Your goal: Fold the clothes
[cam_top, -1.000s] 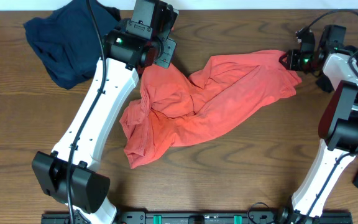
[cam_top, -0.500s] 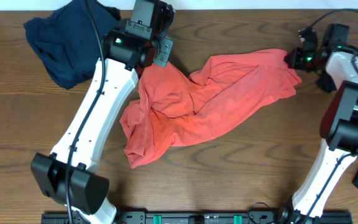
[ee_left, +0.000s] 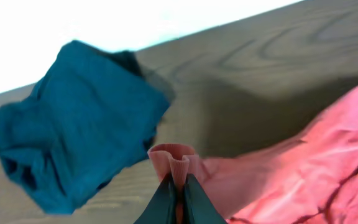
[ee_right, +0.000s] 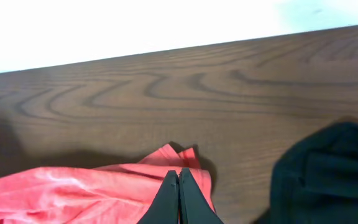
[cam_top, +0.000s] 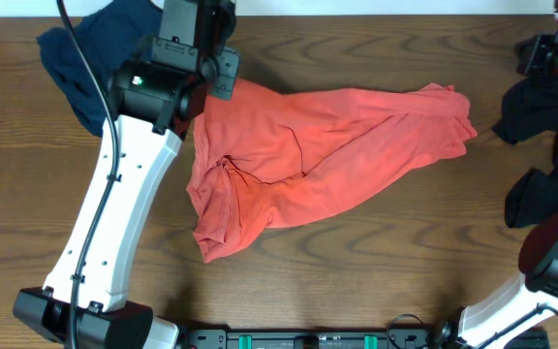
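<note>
Both hands are closed: left hand (ee_left: 178, 182) pinches a fold of the red shirt (cam_top: 327, 145); right hand (ee_right: 179, 182) is pressed together, shirt corner just beyond its tips.

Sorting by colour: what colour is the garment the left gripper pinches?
Coral red garment, clearest in the overhead view.

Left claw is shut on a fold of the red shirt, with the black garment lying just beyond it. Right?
Not quite. The left wrist view shows that what lies beyond the left claw is the blue garment; the black garment lies far to the right. The claw is indeed shut on a fold of the red shirt.
</note>
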You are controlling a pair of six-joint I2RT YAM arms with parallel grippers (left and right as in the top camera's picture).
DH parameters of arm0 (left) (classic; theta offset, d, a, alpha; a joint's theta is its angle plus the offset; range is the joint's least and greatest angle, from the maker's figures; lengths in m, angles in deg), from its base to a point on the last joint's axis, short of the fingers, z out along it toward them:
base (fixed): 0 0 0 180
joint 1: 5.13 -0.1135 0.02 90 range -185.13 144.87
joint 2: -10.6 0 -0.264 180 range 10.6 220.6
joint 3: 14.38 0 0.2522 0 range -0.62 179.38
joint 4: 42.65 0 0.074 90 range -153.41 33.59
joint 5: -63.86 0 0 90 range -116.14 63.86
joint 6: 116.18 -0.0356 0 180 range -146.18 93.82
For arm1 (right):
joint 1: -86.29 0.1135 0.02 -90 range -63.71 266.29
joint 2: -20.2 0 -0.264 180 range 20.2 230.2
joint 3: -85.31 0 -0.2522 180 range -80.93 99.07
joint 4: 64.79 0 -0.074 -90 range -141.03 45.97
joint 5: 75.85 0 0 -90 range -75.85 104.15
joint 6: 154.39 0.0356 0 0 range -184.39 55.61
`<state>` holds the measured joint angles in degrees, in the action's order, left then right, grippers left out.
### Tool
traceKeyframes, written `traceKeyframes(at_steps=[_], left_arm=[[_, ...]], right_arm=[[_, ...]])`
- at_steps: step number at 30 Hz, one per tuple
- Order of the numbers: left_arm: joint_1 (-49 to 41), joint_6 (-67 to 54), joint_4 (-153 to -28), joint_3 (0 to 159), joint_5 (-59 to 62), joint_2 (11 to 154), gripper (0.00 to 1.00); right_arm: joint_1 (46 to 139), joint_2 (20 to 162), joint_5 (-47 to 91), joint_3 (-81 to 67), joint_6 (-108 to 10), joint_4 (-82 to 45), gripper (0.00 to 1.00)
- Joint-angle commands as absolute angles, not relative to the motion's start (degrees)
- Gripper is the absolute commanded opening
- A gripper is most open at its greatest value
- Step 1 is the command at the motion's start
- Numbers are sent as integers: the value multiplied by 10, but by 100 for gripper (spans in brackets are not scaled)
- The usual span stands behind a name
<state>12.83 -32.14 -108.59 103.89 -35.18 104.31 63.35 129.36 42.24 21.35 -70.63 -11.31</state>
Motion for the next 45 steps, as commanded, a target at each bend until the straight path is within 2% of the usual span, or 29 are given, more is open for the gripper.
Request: traceKeyframes(at_steps=[1,6,8,11,13,18,21,30,40,43,45], left_arm=[[114,-313,-1099,1047,-361,1038,6],[104,-312,-1113,1046,-361,1038,6],[104,-312,-1115,1046,-361,1038,6],[104,-312,-1117,1046,-361,1038,6],[104,-312,-1117,1046,-361,1038,6],[104,-312,-1117,1046,-361,1038,6],[104,-312,-1117,1046,-361,1038,6],[104,-312,-1117,1046,-361,1039,6],[104,-312,-1117,1046,-361,1039,6],[104,-312,-1117,1046,-361,1039,6],[104,-312,-1117,1046,-360,1039,6]], right_arm=[[628,1285,414,218,-724,-108,1],[639,1294,413,217,-724,-101,1],[647,1307,411,217,-725,-101,4],[661,1334,399,217,-732,-100,28],[670,1356,379,217,-732,-95,36],[675,1420,365,217,-732,-92,45],[673,1455,367,217,-732,-94,53],[673,1524,404,217,-731,-109,50],[674,1549,418,217,-728,-110,40],[674,1549,418,215,-728,-105,33],[675,1549,418,214,-727,-100,23]])
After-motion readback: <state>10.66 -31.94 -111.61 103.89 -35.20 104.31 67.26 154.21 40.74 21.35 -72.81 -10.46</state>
